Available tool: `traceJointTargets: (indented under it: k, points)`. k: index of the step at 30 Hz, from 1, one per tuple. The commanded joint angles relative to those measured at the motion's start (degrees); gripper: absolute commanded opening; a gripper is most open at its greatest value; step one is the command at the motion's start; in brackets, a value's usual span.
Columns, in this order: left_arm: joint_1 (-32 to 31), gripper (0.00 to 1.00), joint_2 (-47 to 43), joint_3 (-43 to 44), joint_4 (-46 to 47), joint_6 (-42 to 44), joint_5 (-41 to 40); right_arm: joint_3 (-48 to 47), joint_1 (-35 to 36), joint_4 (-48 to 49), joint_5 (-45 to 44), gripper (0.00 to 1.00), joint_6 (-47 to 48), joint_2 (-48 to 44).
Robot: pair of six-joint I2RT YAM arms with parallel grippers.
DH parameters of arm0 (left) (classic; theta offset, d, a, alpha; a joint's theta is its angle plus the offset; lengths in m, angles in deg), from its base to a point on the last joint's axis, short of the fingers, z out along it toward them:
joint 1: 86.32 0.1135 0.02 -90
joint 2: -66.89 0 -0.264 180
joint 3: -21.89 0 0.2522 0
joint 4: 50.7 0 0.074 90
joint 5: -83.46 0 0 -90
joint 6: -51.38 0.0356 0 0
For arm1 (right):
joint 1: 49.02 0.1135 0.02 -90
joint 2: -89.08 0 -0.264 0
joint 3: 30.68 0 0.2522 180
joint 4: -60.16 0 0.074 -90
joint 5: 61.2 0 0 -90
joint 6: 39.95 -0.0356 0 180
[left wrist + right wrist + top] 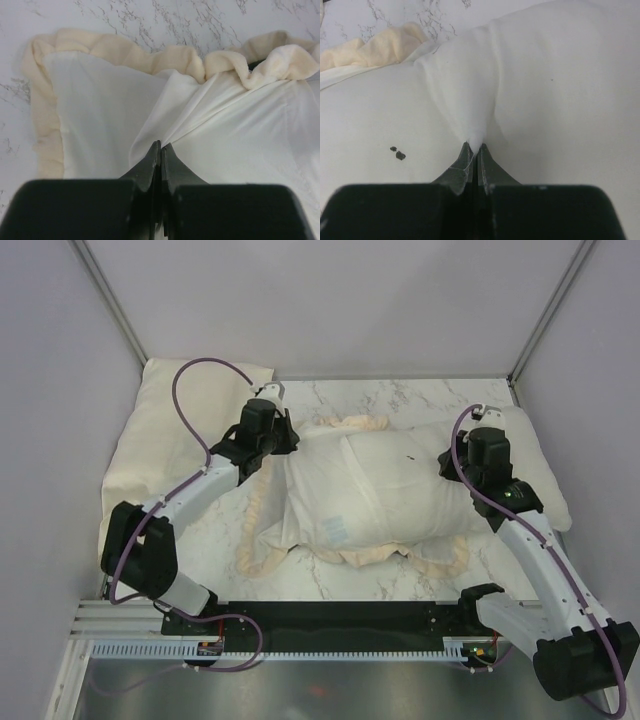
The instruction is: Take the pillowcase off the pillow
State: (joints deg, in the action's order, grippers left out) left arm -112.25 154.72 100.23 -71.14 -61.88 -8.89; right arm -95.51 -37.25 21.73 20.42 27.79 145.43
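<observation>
At about ten o'clock on the marble counter (420, 400) a flat pale-yellow cushion (160, 455) lies against the far left corner. Just to its right, the left pincer (161, 146) has its jaws pressed together on a gathered pleat of the pillowcase (370, 495). The whitish cloth fans away from the tips toward twelve o'clock in the wrist view. The grip sits at the cover's nine o'clock end, near the cream frill (125, 50) that edges it. The frill runs along the cover's far left side. It also loops loose on the bare marble toward seven o'clock and trails along the near edge toward five. The pillowcase lies whitish face up across the middle of the counter, bulging and creased. Two small dark specks (397, 153) mark its cloth left of the right arm's fingertips. The right pincer (474, 146) is clamped shut on a raised peak of brighter white cloth at the bundle's three o'clock end. This looks to be the pillow (545, 480), whose plain plump end reaches toward the counter's right edge with no frill around it.
</observation>
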Motion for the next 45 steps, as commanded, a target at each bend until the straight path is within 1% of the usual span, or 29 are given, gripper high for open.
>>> traceJointTargets:
  k: [1, 5, 7, 9, 10, 11, 13, 14, 16, 18, 19, 22, 23, 27, 29, 33, 36, 37, 39, 40, 41, 42, 43, 44, 45]
  points:
    - [5.28, 0.02, -3.81, -1.12, -1.41, 1.12, -11.71, -4.12, -2.63, -5.83, -10.86, 0.0, 3.98, -2.31]
    - [5.37, 0.02, -4.6, -2.43, -1.5, 0.77, -11.54, -3.25, -2.8, -3.91, -11.31, 0.0, 4.59, -0.81]
    - [5.28, 0.02, -3.9, -3.05, -0.97, -0.2, -8.3, -1.41, -2.98, -0.41, -10.69, 0.0, 5.12, 0.94]
    - [4.93, 0.02, -1.97, -4.28, 0.7, -1.25, -5.75, -1.57, -2.98, 0.14, -8.5, 0.0, 5.65, 2.78]
    - [4.84, 0.02, -1.27, -4.63, 1.4, -1.52, -4.87, -1.75, -3.07, -0.12, -7.45, 0.07, 5.82, 2.97]
    - [4.67, 0.02, -0.56, -5.51, 2.1, -1.87, -4.07, -2.01, -2.98, -0.12, -5.35, 0.2, 6.09, 2.71]
    - [4.4, 0.02, 1.37, -6.3, 4.47, -2.66, -1.35, -2.54, -2.98, -0.21, -3.05, 0.51, 8.02, 0.17]
    - [3.97, 0.02, 1.99, -6.65, 5.18, -2.84, -0.56, -2.81, -2.81, -0.56, -2.17, 0.72, 8.46, -0.8]
    - [3.35, 0.02, 4.09, -6.48, 6.41, -3.1, 1.47, -4.3, -2.46, -2.84, 0.11, 0.8, 10.22, -4.31]
    - [2.29, 0.02, 5.5, -4.99, 6.41, -3.28, 1.82, -5.79, -0.7, -5.29, 1.34, 0.83, 11.01, -7.92]
    - [2.03, 0.02, 6.81, -4.38, 6.41, -3.36, 1.82, -6.06, 0.17, -6.18, 2.13, 0.87, 11.27, -8.89]
    - [1.94, 0.02, 9.89, 0.09, 6.41, -3.63, 1.82, -5.89, 3.51, -8.82, 5.21, 0.93, 9.79, -11.7]
    - [1.94, 0.02, 10.42, 1.07, 6.41, -3.63, 1.56, -4.84, 5.35, -9.08, 5.83, 0.93, 9.26, -12.75]
    - [1.94, 0.02, 13.32, 6.43, 5.45, -2.75, -0.02, -0.53, 8.26, -9.44, 8.29, 0.94, 5.75, -14.52]
    - [1.94, 0.02, 14.47, 9.42, 4.14, -2.14, -0.81, 2.79, 9.4, -8.65, 11.36, 0.95, 3.55, -14.96]
    - [1.94, 0.02, 14.39, 11.62, 3.16, -1.26, -1.34, 8.43, 11.78, -4.27, 13.39, 0.95, 0.47, -14.61]
    - [1.94, 0.02, 12.72, 11.45, 2.55, -0.73, -1.52, 12.04, 13.36, 0.03, 14.27, 0.95, -0.24, -11.98]
    - [1.94, 0.11, 12.11, 11.1, 2.46, -0.47, -1.17, 12.83, 13.63, 1.19, 14.88, 0.96, -0.15, -10.84]
    - [1.76, 0.42, 9.22, 10.57, 1.5, -0.03, -0.2, 14.94, 14.51, 5.13, 15.94, 0.95, -0.67, -7.06]
    - [0.98, 0.74, 7.98, 9.61, 1.14, 0.15, -0.46, 15.55, 15.03, 6.46, 15.94, 0.93, -1.03, -5.83]
    - [0.19, 0.82, 6.23, 8.91, 0.79, 0.85, -2.64, 16.52, 15.3, 7.95, 15.94, 0.9, -1.2, -3.47]
    - [-0.78, 0.87, 3.08, 8.12, -0.17, 1.38, -4.4, 16.7, 15.39, 10.32, 15.77, 0.74, -1.29, -2.06]
    - [-3.05, 0.95, 1.22, 6.63, -0.79, 2.43, -7.55, 16.79, 15.65, 11.47, 15.59, 0.62, -1.82, 0.39]
    - [-4.29, 0.97, -0.45, 5.83, -1.4, 2.7, -8.89, 16.7, 15.74, 13.22, 15.42, 0.42, -2.08, 1.64]
    - [-5.69, 0.98, -2.03, 4.78, -2.02, 3.05, -10.21, 16.36, 15.83, 14.02, 15.41, 0.3, -2.26, 2.87]
